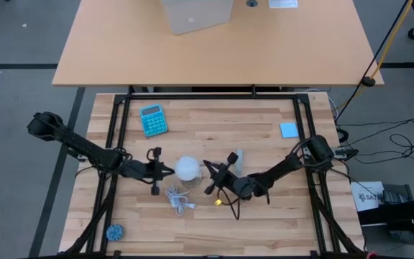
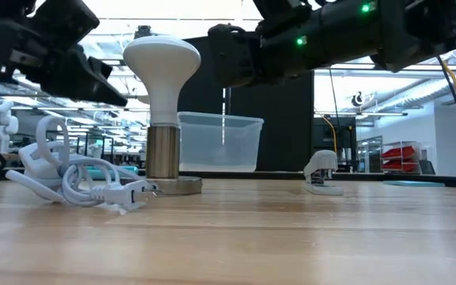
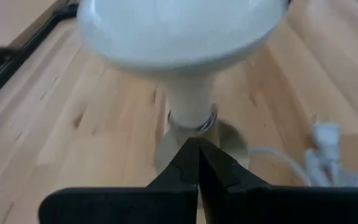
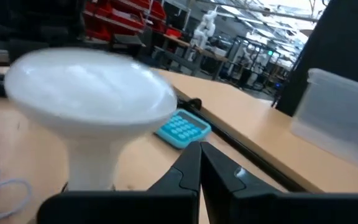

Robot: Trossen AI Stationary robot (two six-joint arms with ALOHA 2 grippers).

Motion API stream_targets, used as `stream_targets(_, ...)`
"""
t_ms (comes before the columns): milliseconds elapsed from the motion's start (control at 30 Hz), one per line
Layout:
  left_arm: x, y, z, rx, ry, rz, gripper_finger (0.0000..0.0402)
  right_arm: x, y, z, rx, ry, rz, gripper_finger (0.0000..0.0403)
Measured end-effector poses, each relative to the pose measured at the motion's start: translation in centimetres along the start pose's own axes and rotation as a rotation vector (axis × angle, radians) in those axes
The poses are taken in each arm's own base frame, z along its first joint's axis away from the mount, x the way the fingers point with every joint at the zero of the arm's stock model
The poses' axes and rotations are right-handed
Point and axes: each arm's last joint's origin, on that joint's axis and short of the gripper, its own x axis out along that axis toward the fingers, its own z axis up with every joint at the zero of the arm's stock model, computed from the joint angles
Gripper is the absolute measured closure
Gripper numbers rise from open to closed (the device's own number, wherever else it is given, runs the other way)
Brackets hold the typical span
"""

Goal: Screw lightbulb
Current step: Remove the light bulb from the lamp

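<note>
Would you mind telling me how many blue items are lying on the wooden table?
3: a calculator at the far left, a sticky note at the far right, a small ball at the near left corner.

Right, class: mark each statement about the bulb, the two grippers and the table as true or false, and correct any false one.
1. The lightbulb stands upright in its socket. True.
2. The left gripper is clamped on the bulb. False: it is shut but apart from it.
3. A blue calculator lies on the table. True.
4. The right gripper holds the white cord. False: it holds nothing; the cord lies on the table.
</note>
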Motion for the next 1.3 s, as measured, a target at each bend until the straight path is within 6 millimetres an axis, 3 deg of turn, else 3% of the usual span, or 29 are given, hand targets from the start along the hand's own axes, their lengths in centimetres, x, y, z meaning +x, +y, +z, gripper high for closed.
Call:
stream_targets(433,-1.4,0.6,1.0,0.001,-0.08,0.018,0.0401,-2.2,1.6,-0.8,0.033,0.053,0.088,0.0403)
stream_targets(900,-1.9,0.7,1.5,-0.03,-0.129,-0.013,0.0401,-2.3,1.9,-0.1,0.041,-0.014,0.237,0.0403)
stream_targets(1300,-2.5,1.2,-3.0,-0.111,-0.374,0.009,0.0401,-2.3,2.0,0.8,0.047,-0.103,0.331,0.0403)
